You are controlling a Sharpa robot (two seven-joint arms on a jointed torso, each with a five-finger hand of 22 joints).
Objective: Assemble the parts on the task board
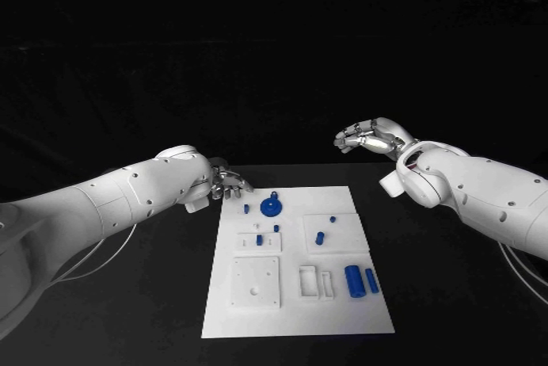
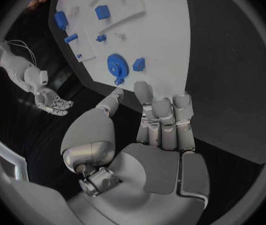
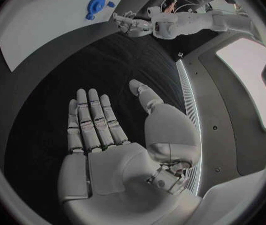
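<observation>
At the task board's (image 1: 297, 303) eleven o'clock corner, my left hand (image 1: 226, 182) hovers empty, fingers (image 2: 164, 116) apart, just beside the blue gear (image 1: 272, 205). Right hand (image 1: 367, 138) waits open, well clear. I'd descend slowly, pinching the gear's rim squarely.

Dim surroundings, fisheye-bent wrist views

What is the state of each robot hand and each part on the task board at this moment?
Left robot hand: open, holds nothing, at the board's far left corner.
Right robot hand: open, palm empty, raised away from the board.
Task board: flat on the table.
Blue gear: lying flat, untouched.
Two blue cylinders: lying side by side, not inserted.
</observation>
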